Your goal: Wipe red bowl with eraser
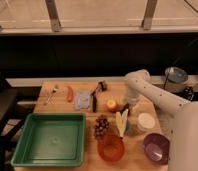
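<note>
The red bowl (111, 147) sits near the table's front edge, right of the green tray. My gripper (125, 107) hangs low over the table's middle right, between an orange (112, 105) and a white lid. It is well behind the red bowl. A small dark shape at its tip looks like the eraser (125, 110), mostly hidden by the gripper. I cannot tell whether it is held.
A purple bowl (156, 148) stands right of the red one. A banana (122, 122) and grapes (100, 126) lie just behind the bowls. A green tray (22, 150) fills the front left. A blue-grey block (82, 99), a black-handled tool (94, 100) and a carrot (69, 93) lie further back.
</note>
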